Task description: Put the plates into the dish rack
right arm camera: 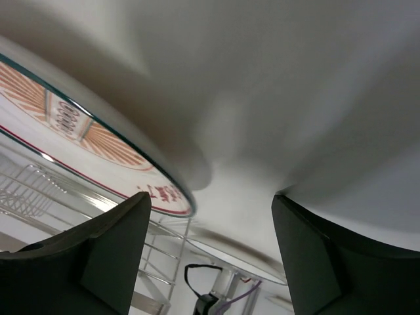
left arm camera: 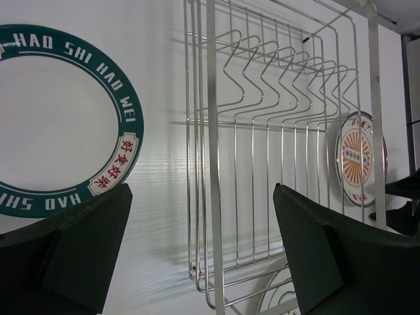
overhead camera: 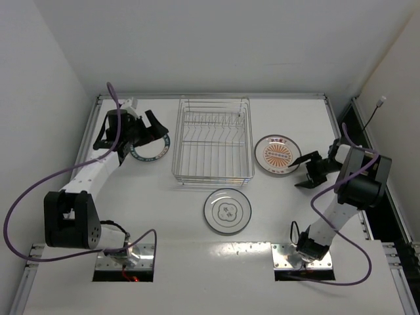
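Note:
The silver wire dish rack (overhead camera: 213, 139) stands empty at the table's middle back; it also shows in the left wrist view (left arm camera: 275, 131). The dark-rimmed plate (overhead camera: 149, 149) lies flat left of it, also in the left wrist view (left arm camera: 59, 118). My left gripper (overhead camera: 152, 125) hovers open over that plate's far edge. The orange sunburst plate (overhead camera: 277, 155) lies right of the rack, close up in the right wrist view (right arm camera: 72, 131). My right gripper (overhead camera: 303, 172) is open beside its right edge. The grey-ring plate (overhead camera: 227, 210) lies in front of the rack.
The table (overhead camera: 164, 216) has a raised metal rim at the back and sides. Purple cables loop off both arms. White walls enclose the left, back and right.

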Available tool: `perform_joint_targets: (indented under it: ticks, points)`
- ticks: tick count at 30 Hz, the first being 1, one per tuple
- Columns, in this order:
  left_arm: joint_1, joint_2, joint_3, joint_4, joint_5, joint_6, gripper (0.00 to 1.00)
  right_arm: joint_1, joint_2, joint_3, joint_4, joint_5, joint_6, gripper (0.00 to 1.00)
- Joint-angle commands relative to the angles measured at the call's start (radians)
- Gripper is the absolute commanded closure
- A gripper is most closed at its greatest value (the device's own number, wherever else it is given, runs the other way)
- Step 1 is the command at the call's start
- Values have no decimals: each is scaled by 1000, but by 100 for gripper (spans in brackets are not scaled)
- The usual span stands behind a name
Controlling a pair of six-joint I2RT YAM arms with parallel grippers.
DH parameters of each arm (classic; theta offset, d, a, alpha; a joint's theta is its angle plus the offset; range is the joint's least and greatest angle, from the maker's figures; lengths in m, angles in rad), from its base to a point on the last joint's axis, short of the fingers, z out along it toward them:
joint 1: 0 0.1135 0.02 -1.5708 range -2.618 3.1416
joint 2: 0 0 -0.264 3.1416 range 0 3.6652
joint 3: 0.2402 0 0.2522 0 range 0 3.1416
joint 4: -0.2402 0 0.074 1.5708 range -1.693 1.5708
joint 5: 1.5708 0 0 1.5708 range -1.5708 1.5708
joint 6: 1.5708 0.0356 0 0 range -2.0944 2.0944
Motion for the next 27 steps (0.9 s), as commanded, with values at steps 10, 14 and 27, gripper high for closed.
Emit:
perform_joint_targets:
  ticks: [10,14,27]
  points:
    - [48,65,48,1,93,-24,12,97,103,138,93,62,78,93]
    - [48,74,48,1,93,-24,12,97,85,147,74,114,78,100]
    - [48,93,48,-17,27,-24,12,324,-398,383,-27,535,-126,100]
